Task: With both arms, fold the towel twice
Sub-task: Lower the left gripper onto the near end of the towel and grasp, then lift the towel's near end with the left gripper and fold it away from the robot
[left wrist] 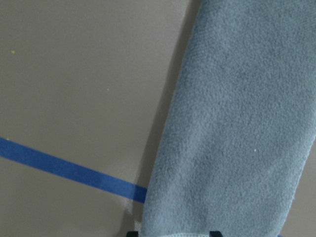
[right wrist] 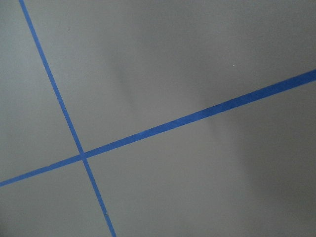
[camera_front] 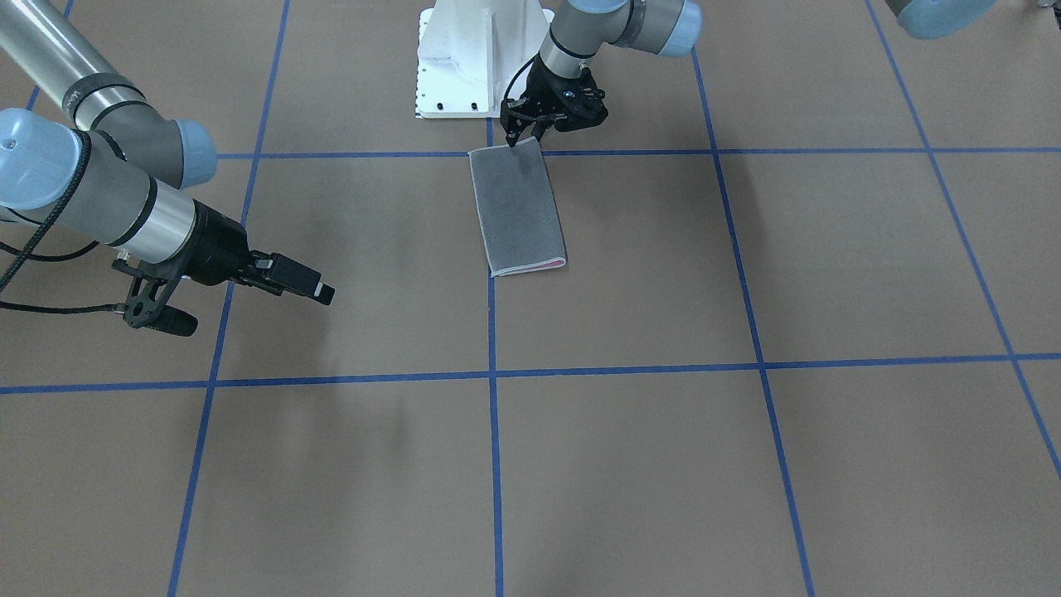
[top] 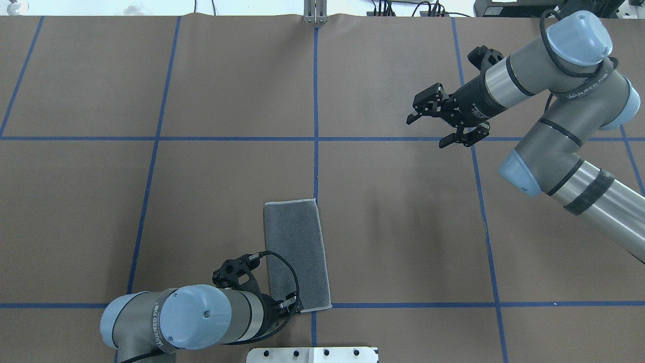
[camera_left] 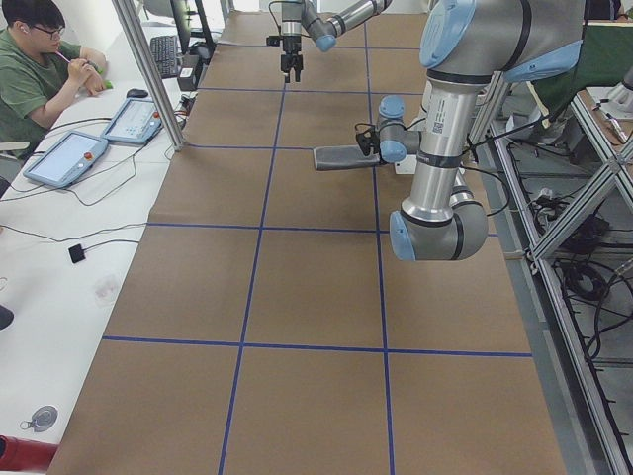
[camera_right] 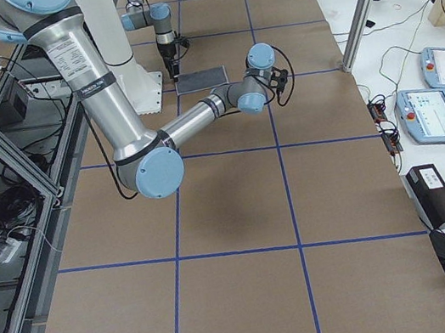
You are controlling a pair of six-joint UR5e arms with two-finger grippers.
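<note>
The towel [camera_front: 518, 207] lies as a long narrow strip, dark grey face up, with a sliver of pink at the end farthest from the robot. My left gripper [camera_front: 524, 137] sits low at the strip's end nearest the robot's base. In the left wrist view the towel [left wrist: 237, 123] fills the right side, and two black fingertips stand apart at the bottom edge with the towel's stitched edge between them, so the gripper is open. In the overhead view my right gripper [top: 427, 132] hangs open and empty above bare table, far from the towel [top: 297, 252].
The white pedestal base [camera_front: 464, 58] stands right behind the towel's near end. Blue tape lines [right wrist: 148, 131] grid the brown table. A seated person [camera_left: 40, 69] and teach pendants [camera_left: 69, 153] are beside the table's far side.
</note>
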